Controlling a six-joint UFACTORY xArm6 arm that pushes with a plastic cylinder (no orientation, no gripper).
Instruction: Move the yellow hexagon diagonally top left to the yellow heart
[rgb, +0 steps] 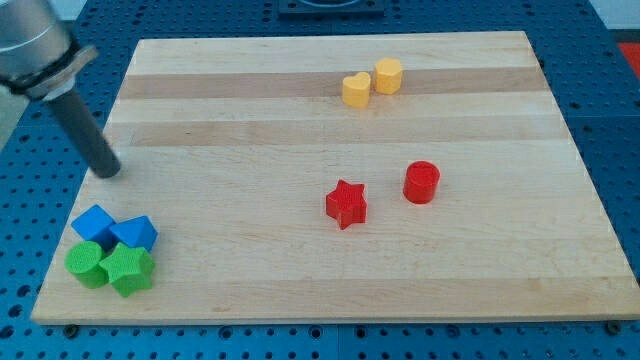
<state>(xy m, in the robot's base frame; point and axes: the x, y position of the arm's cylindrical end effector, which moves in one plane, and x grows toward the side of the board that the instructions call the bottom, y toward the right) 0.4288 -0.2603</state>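
Note:
The yellow hexagon (389, 75) sits near the view's top, right of centre, touching or nearly touching the yellow heart (356, 89), which lies just to its lower left. My tip (107, 172) is at the board's left edge, far to the left of both yellow blocks and above the blue and green cluster.
A red star (346, 203) and a red cylinder (422, 182) sit in the board's middle right. A blue cube (94, 223), a blue block (135, 234), a green cylinder (87, 265) and a green star (128, 269) cluster at the bottom left corner. The wooden board (330, 290) lies on a blue perforated table.

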